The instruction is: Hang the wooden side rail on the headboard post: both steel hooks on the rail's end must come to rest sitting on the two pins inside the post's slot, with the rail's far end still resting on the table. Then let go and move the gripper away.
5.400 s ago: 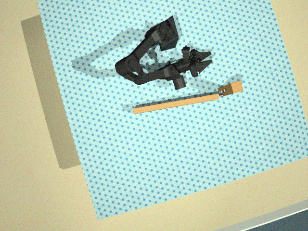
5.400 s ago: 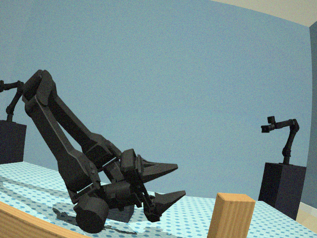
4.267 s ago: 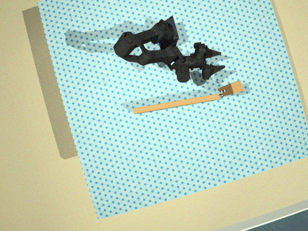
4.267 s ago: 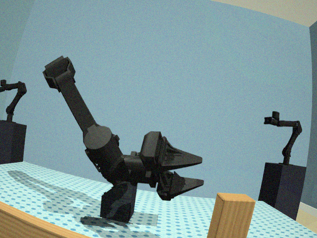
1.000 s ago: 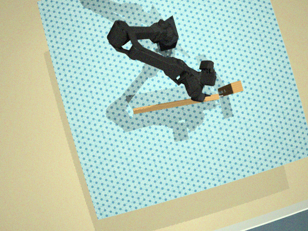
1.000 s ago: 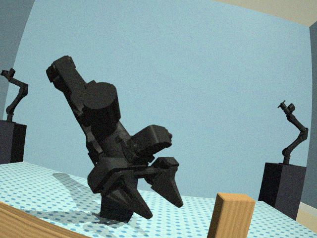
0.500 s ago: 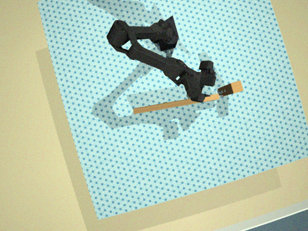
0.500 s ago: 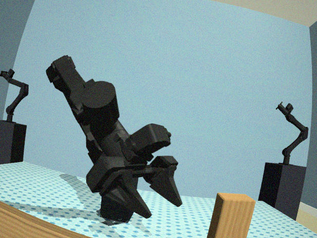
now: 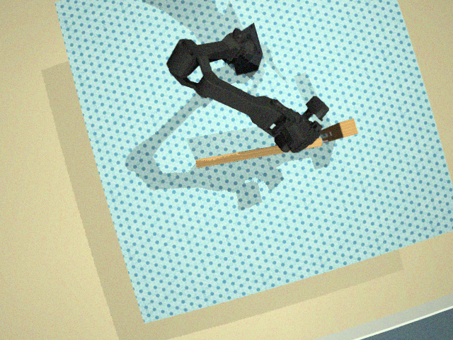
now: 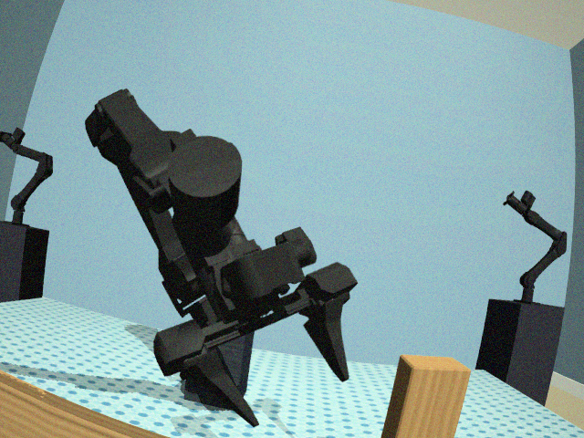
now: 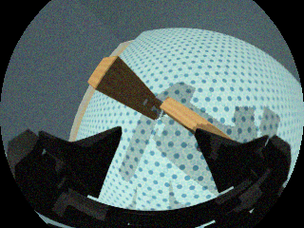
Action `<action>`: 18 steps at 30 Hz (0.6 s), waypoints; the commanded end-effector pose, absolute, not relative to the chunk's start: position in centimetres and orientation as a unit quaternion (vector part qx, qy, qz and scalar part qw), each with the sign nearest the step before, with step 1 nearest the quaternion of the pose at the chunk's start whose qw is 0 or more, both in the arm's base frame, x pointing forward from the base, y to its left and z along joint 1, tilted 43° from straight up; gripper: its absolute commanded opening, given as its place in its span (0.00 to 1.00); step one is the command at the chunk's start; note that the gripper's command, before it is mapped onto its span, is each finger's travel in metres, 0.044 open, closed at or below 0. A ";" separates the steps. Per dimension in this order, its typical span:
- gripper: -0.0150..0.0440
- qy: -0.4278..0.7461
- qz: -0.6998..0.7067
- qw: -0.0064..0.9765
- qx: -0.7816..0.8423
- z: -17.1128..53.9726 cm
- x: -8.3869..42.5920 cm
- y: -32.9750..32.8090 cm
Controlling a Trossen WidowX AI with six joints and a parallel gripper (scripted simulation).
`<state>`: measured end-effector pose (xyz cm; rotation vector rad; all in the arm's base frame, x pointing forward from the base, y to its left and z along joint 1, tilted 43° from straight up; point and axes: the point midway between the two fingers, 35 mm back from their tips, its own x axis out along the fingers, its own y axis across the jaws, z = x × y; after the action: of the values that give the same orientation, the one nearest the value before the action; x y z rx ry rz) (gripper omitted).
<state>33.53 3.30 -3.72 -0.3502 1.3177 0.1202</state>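
Observation:
The wooden side rail (image 9: 233, 156) (image 10: 57, 405) (image 11: 182, 114) runs lengthwise toward the headboard post (image 9: 349, 126) (image 10: 426, 401) (image 11: 125, 87), which stands upright. In the top view and the wrist view the rail's near end lies close beside the post's dark slotted face. Small grey metal parts show between them, too small to tell whether the hooks sit on the pins. My gripper (image 10: 301, 401) (image 11: 160, 132) is wide open and empty, tilted, above the rail. In the wrist view its right finger covers part of the rail. In the top view the arm hides part of the rail and the fingertips.
A dotted light-blue mat (image 9: 255, 248) (image 10: 70, 329) (image 11: 218, 62) lies under everything, with shadows of the arm and rail on it. Two other arms on dark pedestals (image 10: 21, 264) (image 10: 518, 344) stand far back at left and right in the exterior view.

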 end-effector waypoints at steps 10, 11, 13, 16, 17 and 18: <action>1.00 0.568 -0.414 0.695 0.153 -2.7 36.1 2.5; 1.00 0.560 -0.430 0.690 0.162 -2.7 36.2 2.5; 1.00 0.541 -0.461 0.680 0.180 -2.5 36.3 2.5; 1.00 0.510 -0.507 0.664 0.201 -2.2 36.5 2.4; 1.00 0.499 -0.522 0.659 0.210 -2.2 36.6 2.3; 1.00 0.487 -0.536 0.654 0.218 -2.1 36.6 2.3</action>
<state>34.66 2.52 -3.67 0.1414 1.3954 -0.5690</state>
